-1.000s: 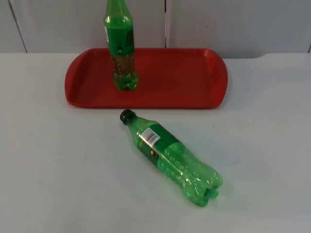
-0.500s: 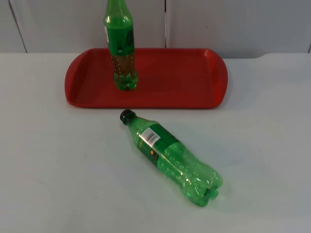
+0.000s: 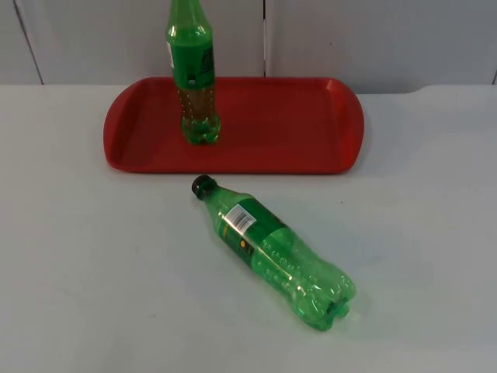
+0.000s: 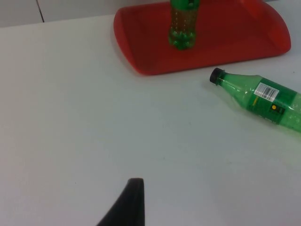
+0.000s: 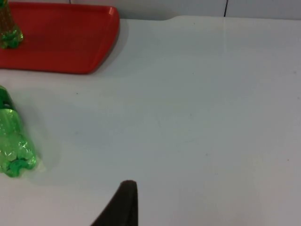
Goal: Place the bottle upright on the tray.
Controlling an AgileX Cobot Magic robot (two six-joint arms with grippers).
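A green plastic bottle (image 3: 272, 249) with a black cap (image 3: 203, 185) lies on its side on the white table, cap toward the red tray (image 3: 311, 132). A second green bottle (image 3: 192, 78) stands upright on the tray's left part. My left gripper (image 4: 134, 197) hovers over bare table, well short of the lying bottle (image 4: 263, 99) and the tray (image 4: 141, 52). My right gripper (image 5: 124, 200) hangs over the table to the side of the lying bottle's base (image 5: 11, 141), apart from it. Neither gripper holds anything.
The grey partition wall (image 3: 349, 39) runs right behind the tray. White table surface (image 3: 93, 272) stretches to both sides of the lying bottle and in front of it.
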